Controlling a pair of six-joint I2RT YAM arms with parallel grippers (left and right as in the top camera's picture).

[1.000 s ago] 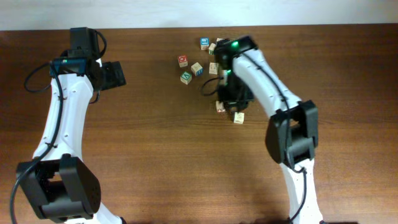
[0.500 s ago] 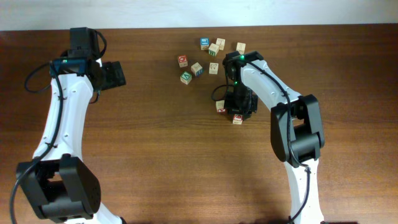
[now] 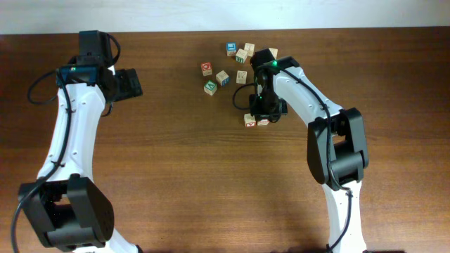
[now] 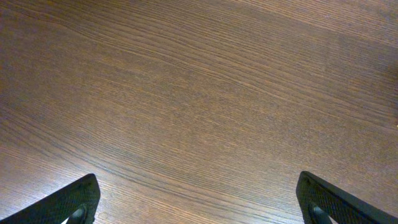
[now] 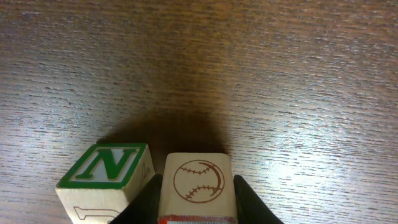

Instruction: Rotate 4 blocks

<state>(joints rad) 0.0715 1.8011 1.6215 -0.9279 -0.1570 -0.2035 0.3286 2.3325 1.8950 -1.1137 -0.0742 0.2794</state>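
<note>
The left pincer [image 3: 132, 84] hangs wide open over bare tabletop [image 3: 176, 176] at about 10 o'clock in the overhead view, well apart from every cube. Its wrist camera shows only wood grain between two fingertips spread far apart.

The blocks [image 3: 223, 76] lie scattered toward 12 o'clock. Pale ones sit among a red-topped cube [image 3: 206, 68] and a blue-topped cube [image 3: 231, 48], neither of which belongs to the job.

At the 5 o'clock edge of that scatter, the right pincer [image 3: 264, 111] is closed on the baseball block [image 5: 198, 185], a dark finger pressed flat against each side. The N block [image 5: 106, 177] stands just beside it at 9 o'clock. I cannot tell whether the two touch.

These look like small, solid wooden cubes: light, rigid, and in no danger from a firm squeeze. Their faces appear smooth and printed, so they are probably a little slippery against hard pads. The best hold is likely the one shown, on two opposite flat faces with the pads centred. A corner grip would likely let the cube twist or pop out.

With the neighbour so close, turning the held cube on the tabletop may nudge the N block. Lifting it slightly before the turn seems safer.
</note>
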